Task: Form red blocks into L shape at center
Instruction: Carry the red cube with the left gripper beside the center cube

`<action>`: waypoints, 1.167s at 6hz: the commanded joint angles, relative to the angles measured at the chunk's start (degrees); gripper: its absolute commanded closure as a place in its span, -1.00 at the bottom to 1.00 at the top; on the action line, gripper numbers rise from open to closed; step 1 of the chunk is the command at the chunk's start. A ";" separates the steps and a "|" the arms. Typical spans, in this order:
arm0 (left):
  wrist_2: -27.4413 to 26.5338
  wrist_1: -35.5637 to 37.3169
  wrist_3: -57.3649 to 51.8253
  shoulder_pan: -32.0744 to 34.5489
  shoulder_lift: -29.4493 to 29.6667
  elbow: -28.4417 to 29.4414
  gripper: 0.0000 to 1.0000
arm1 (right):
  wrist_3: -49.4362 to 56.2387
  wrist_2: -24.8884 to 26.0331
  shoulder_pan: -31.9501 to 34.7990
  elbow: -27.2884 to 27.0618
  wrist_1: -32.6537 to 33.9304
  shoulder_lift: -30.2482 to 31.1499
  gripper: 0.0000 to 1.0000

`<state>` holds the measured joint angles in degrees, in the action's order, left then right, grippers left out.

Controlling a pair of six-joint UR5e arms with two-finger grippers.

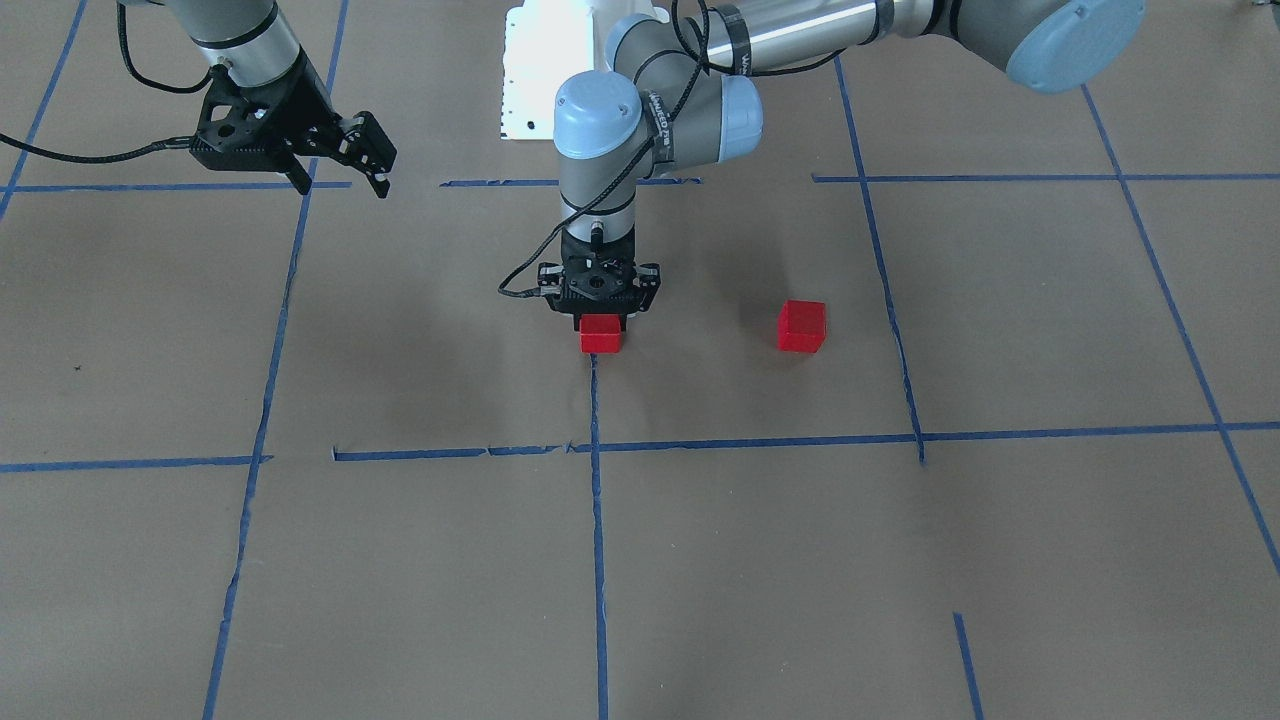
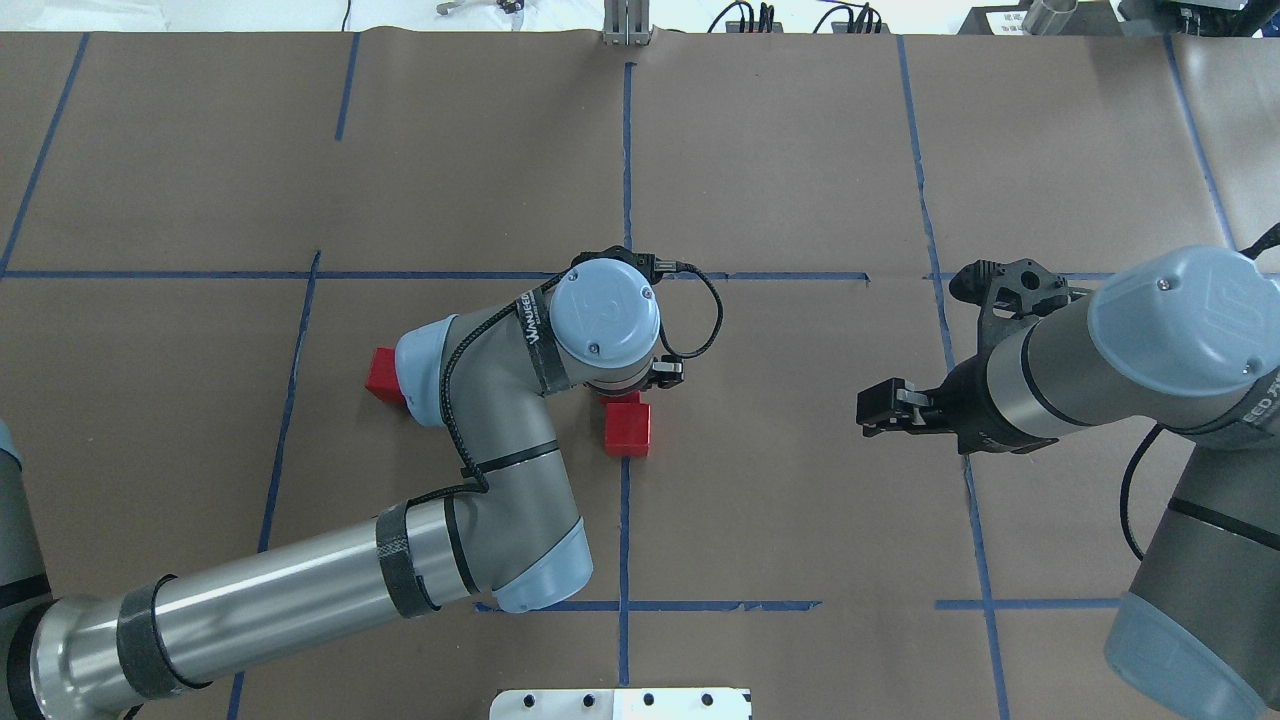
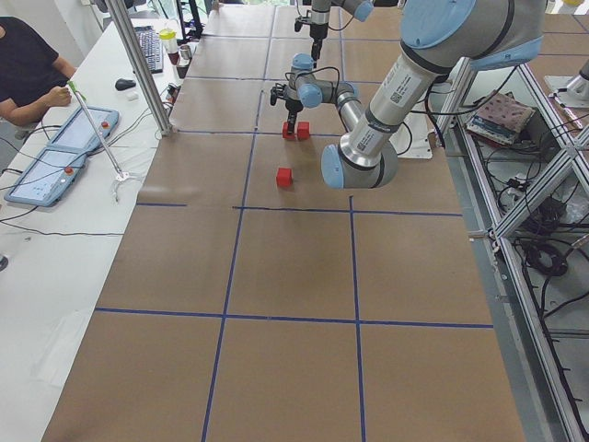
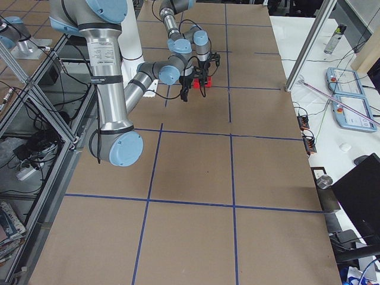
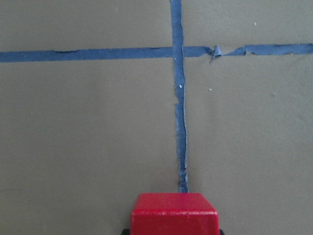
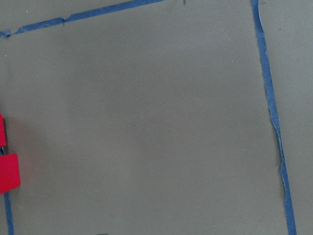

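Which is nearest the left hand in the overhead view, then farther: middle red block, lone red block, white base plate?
1. Middle red block, right at it.
2. Lone red block, out left.
3. White base plate, bottom edge.

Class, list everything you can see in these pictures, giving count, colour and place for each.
red blocks: three, bright red; two close together at the center, one apart on the robot's left side.
center: one, brown paper crossed by a blue line, mid-table.
tape lines: many, blue, a grid around the center.
base plate: one, white, on the robot's side of the center.
consoles: two, grey, on the side table.
person: one, dark top, seated at the side table.
left pincer: one, black, at the center, shut on one block.
right pincer: one, black, open, empty, on the robot's right side.
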<state>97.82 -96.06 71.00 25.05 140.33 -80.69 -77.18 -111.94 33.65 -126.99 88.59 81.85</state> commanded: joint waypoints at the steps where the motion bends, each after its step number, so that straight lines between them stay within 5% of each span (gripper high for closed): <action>1: 0.00 -0.18 0.62 -0.27 0.04 0.01 1.00 | 0.01 -0.03 0.02 -0.01 0.00 0.07 -1.00; 7: 0.00 -0.36 0.80 -0.79 0.04 -0.08 0.93 | -0.25 0.14 -0.25 0.25 0.00 -0.20 -1.00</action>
<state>97.82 -96.41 71.80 24.29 140.36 -80.70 -77.42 -111.79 33.41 -126.76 88.59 81.60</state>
